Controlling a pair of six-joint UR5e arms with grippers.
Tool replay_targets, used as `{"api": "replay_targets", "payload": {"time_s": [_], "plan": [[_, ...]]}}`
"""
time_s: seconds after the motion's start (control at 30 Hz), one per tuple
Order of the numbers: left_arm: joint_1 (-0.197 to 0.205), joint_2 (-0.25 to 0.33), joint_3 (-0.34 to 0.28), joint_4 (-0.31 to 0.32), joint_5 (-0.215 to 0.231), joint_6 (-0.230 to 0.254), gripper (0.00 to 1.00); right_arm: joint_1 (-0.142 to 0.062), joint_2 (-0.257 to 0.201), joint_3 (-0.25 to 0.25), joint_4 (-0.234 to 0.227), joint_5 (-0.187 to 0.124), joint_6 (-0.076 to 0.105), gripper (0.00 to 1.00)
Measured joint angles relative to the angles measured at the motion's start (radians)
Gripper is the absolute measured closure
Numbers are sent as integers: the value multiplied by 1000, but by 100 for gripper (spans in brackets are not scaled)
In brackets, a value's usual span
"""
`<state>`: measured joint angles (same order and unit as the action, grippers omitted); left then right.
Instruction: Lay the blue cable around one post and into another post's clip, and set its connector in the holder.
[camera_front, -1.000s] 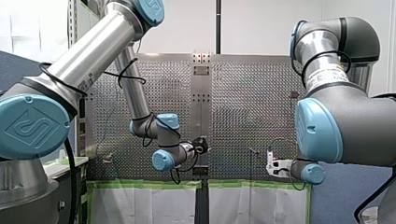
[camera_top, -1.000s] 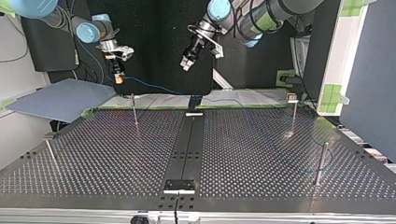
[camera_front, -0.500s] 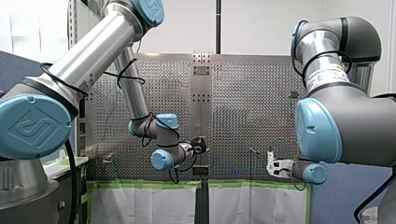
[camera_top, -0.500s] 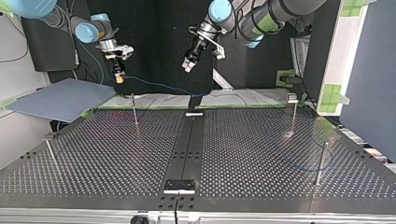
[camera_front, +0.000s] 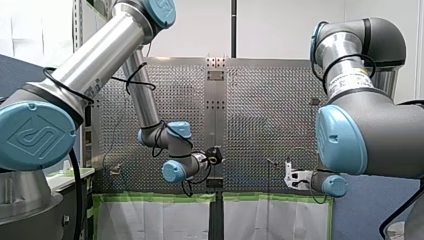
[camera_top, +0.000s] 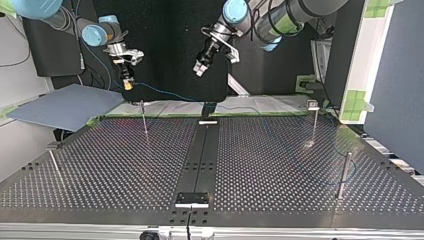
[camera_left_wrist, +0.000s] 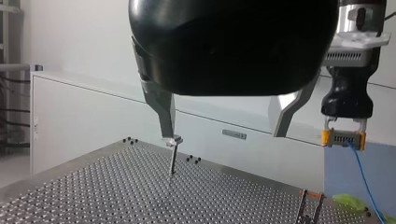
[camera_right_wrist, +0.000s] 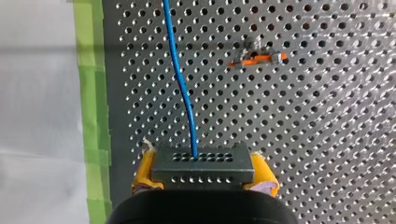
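Inside right tool (camera_right_wrist: 204, 175): connector (camera_right_wrist: 202, 163) | left wrist view: left tool (camera_left_wrist: 226, 137) spread

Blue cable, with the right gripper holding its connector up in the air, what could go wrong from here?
1. The cable hangs slack from the connector in my right gripper; it might snag on the thin post nearby.
2. My left gripper is open and clear of the cable, so nothing guides the slack and the routing could go astray.
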<state>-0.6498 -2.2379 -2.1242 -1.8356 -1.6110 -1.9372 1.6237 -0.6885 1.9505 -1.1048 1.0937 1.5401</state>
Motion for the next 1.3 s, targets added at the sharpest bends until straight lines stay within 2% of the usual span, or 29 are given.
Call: {"api": "replay_targets", "payload": {"time_s": [0.2, 0.37, 0.57, 1.3], "plan": [[-5, 1, 0, -13, -12, 4, 0, 2, -36, 0, 19, -9, -14, 99], [-8, 0, 0, -18, -14, 6, 0, -1, -74, 0, 40, 9, -15, 99], [-8, 0, 0, -18, -14, 7, 0, -4, -106, 0, 54, 39, -8, 99], [-42, -9, 3, -10, -59, 12, 0, 18, -110, 0, 55, 45, -3, 99]]}}
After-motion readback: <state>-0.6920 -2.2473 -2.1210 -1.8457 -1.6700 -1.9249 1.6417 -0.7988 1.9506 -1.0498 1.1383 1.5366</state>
